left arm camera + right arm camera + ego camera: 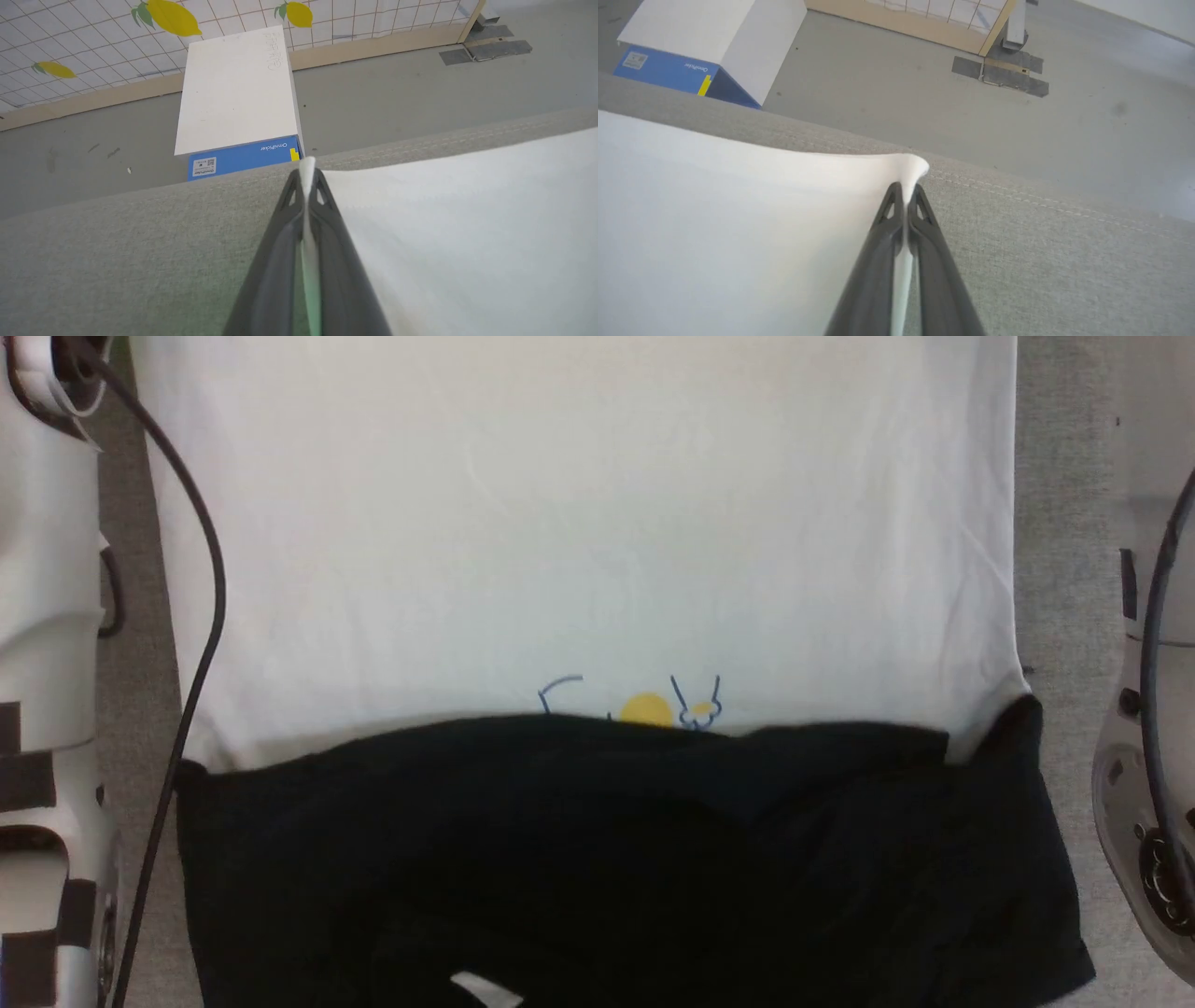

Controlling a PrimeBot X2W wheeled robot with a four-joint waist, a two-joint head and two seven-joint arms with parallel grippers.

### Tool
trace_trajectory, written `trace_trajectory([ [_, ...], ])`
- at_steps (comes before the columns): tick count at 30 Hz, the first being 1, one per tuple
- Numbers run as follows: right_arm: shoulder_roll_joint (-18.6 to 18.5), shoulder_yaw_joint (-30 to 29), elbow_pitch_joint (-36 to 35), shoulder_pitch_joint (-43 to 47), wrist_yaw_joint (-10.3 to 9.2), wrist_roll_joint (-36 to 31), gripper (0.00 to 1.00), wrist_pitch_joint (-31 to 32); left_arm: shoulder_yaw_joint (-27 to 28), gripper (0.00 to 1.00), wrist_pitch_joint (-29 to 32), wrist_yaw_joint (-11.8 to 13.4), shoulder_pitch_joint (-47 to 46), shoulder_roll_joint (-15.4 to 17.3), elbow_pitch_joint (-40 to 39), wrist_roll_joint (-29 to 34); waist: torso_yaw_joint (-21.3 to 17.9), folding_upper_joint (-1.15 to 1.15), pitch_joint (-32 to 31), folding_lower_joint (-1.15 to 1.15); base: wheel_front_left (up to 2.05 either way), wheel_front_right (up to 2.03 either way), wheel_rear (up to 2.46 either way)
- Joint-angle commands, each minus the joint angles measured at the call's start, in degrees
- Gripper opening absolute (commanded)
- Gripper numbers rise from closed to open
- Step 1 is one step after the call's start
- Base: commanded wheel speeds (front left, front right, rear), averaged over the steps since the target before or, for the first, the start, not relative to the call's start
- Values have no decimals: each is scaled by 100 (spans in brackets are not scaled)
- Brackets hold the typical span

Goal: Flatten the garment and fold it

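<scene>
Head: cable [201,616] at 9 o'clock, garment [579,541] flat on grey desk [140,709], white body at 12, black cloth [607,840] across 6 clipping the print [646,709]; left wrist: white box [236,88] at 12 on floor [397,93], left pincer [307,175] clamped on a white corner; right wrist: right pincer [906,189] pinching a white corner too.

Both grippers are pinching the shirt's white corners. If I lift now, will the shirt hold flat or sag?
Likely floppy: the garment bunches into thin puckers where the left gripper and right gripper pinch it, so the middle should sag. Probably light, since narrow pinches tent its corners. The black cloth lies loose on top and may slide.
</scene>
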Motion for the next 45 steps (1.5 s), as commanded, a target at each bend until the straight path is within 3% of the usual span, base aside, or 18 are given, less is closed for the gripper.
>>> trace_trajectory([
  [1, -14, -51, -104, 80, -10, -53, 0, -300, 25, 0, -212, 3, -143, 101, 45, 108, -49, 0, -57, 0, 0, 0, 0],
  [10, -14, 100, -259, 646, -10, 241, 0, -1510, 91, 0, -1270, -145, 113, 187, 196, -13, -180, 0, -762, 0, 0, 0, 0],
  [19, -278, 548, -1252, 2296, -10, 950, 0, -2260, 116, 0, -1910, -277, 1825, 211, -667, -395, -148, 0, -2035, 0, 0, 0, 0],
  [25, -618, 722, -2385, 3772, -10, 1322, 0, -2191, 218, 0, -1729, -110, 3591, 212, -1901, -726, -73, 0, -2753, 0, 0, 0, 0],
  [32, -662, 407, -3674, 5507, -10, 1546, 0, -1860, 342, 0, -1417, 161, 5602, 60, -2996, -1233, 84, 0, -3236, 0, 0, 0, 0],
  [38, -455, 95, -4277, 6778, -10, 1478, 0, -1447, 346, 0, -1519, 359, 6702, -253, -3317, -1530, 204, 0, -3412, 0, 0, 0, 0],
  [45, -175, -198, -4445, 8020, -10, 1297, 0, -1086, 419, 0, -1780, 524, 7638, -597, -3209, -1846, 264, 0, -3615, 0, 0, 0, 0],
])
